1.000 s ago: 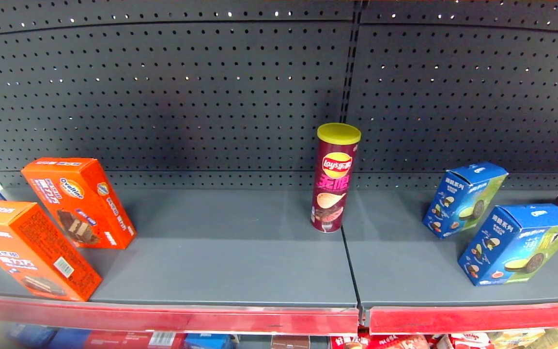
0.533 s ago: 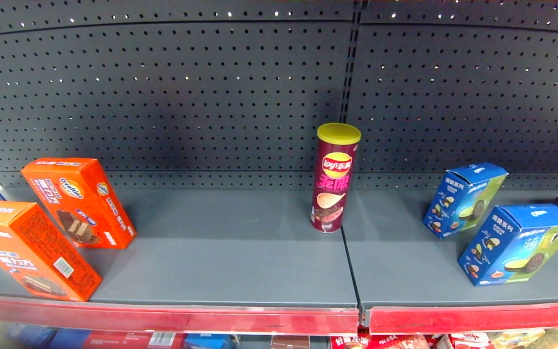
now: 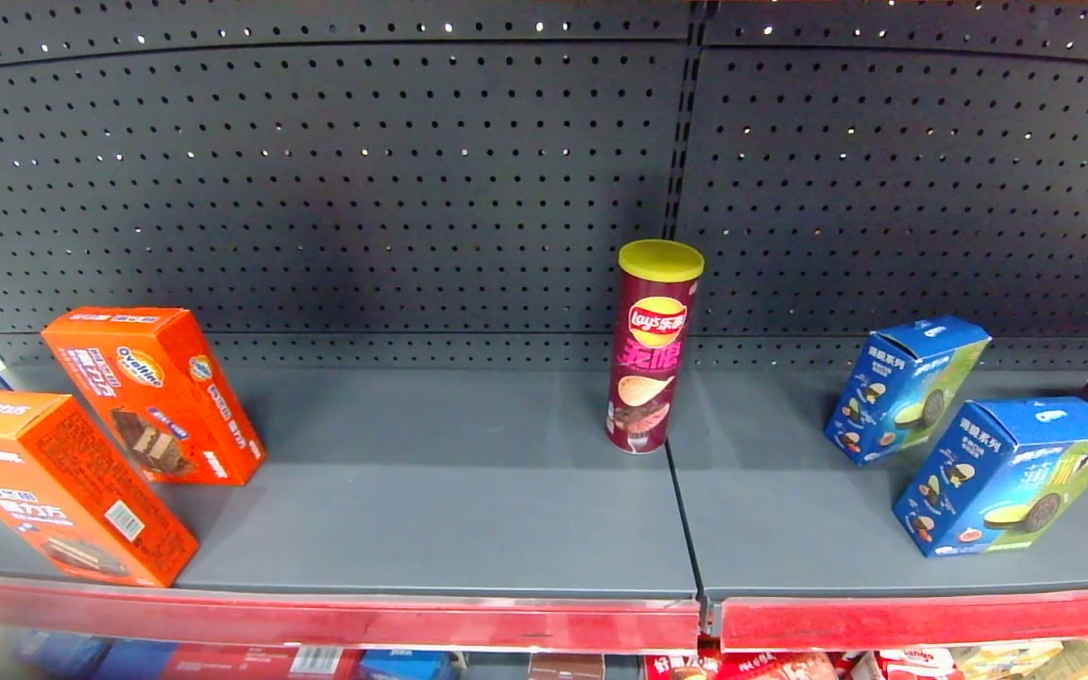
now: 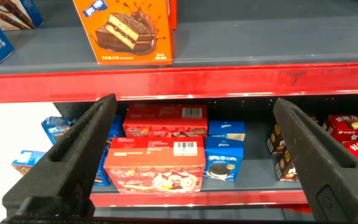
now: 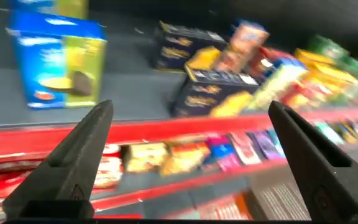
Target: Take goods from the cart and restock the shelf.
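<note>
**Shelf during restocking.** We see the shelf [image 3: 431,501] partly stocked. A maroon chip can [image 3: 654,349] with a yellow lid stands upright toward the back edge, right at the seam between the two shelf panels, with its label turned to the front edge as a shopper would want it. Toward the left end stand the rear orange box [image 3: 152,397] and the front orange box [image 3: 62,491]; toward the right end stand the rear blue box [image 3: 903,387] and the front blue box [image 3: 1007,477]. Bare deck lies on both sides of the can, and we judge this to be the room kept for further goods. The left gripper [image 4: 194,102] hangs before a shelf's red front edge [image 4: 229,78], jaws spread wide with nothing between them. The right gripper [image 5: 191,104] is likewise wide apart and empty, facing the shelf's right end. We read both as ready to fetch the next item from the cart.
</note>
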You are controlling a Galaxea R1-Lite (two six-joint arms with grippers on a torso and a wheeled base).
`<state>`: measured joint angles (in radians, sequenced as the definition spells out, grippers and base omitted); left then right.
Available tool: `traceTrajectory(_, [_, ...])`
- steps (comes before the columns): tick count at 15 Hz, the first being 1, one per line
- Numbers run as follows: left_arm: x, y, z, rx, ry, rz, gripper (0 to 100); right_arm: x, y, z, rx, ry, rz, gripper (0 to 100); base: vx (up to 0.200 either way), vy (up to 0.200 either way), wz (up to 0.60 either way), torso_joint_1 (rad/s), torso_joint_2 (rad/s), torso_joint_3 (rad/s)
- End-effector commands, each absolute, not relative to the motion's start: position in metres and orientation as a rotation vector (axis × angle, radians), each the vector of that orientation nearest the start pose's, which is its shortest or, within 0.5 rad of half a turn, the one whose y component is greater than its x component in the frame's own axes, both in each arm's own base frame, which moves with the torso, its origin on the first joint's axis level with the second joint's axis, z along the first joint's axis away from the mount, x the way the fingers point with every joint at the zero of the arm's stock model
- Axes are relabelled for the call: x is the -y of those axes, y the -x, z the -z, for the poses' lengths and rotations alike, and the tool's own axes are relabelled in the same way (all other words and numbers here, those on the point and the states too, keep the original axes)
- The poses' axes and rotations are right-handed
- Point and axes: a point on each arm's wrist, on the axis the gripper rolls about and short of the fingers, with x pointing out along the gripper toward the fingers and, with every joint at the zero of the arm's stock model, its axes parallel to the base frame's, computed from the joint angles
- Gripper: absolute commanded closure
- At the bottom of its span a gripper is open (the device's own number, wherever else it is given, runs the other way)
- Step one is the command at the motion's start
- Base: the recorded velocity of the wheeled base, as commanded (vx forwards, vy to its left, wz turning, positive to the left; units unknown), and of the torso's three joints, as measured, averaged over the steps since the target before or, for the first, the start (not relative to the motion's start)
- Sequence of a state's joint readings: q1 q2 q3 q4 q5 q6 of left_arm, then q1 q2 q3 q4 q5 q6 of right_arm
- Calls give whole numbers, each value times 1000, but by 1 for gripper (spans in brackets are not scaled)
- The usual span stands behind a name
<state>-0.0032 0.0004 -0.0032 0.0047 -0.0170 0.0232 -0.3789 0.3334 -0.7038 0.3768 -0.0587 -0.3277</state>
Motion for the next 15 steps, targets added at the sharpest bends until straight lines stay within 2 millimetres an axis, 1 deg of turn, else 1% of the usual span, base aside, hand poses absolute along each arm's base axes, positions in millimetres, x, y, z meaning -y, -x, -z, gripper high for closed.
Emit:
traceTrajectory(1, [0, 23, -76, -1, -23, 20, 0, -21, 44, -229, -107, 315, 527, 0, 0, 0, 0, 0, 0, 0])
traceTrajectory(2, [0, 23, -76, -1, -23, 20, 0, -25, 47, -227, -125, 306, 571, 0, 0, 0, 0, 0, 0, 0])
traceTrajectory(3, [0, 23, -76, -1, -23, 20, 0, -35, 55, -217, -179, 239, 636, 0, 0, 0, 0, 0, 0, 0])
traceTrajectory(5, [0, 23, -76, -1, -23, 20, 0, -32, 55, -213, -184, 122, 605, 0, 0, 0, 0, 0, 0, 0])
traceTrajectory(7, [0, 23, -76, -1, -23, 20, 0, -31, 53, -214, -168, 68, 599, 0, 0, 0, 0, 0, 0, 0])
traceTrajectory(10, [0, 23, -76, -1, -23, 20, 0, -30, 53, -205, -187, 61, 571, 0, 0, 0, 0, 0, 0, 0])
traceTrajectory(11, [0, 23, -76, -1, -23, 20, 0, -29, 57, -199, -167, 70, 507, 0, 0, 0, 0, 0, 0, 0])
traceTrajectory(12, [0, 23, -76, -1, -23, 20, 0, -29, 61, -195, -155, 78, 483, 0, 0, 0, 0, 0, 0, 0])
traceTrajectory(15, [0, 23, -76, -1, -23, 20, 0, -29, 64, -196, -135, 85, 470, 0, 0, 0, 0, 0, 0, 0])
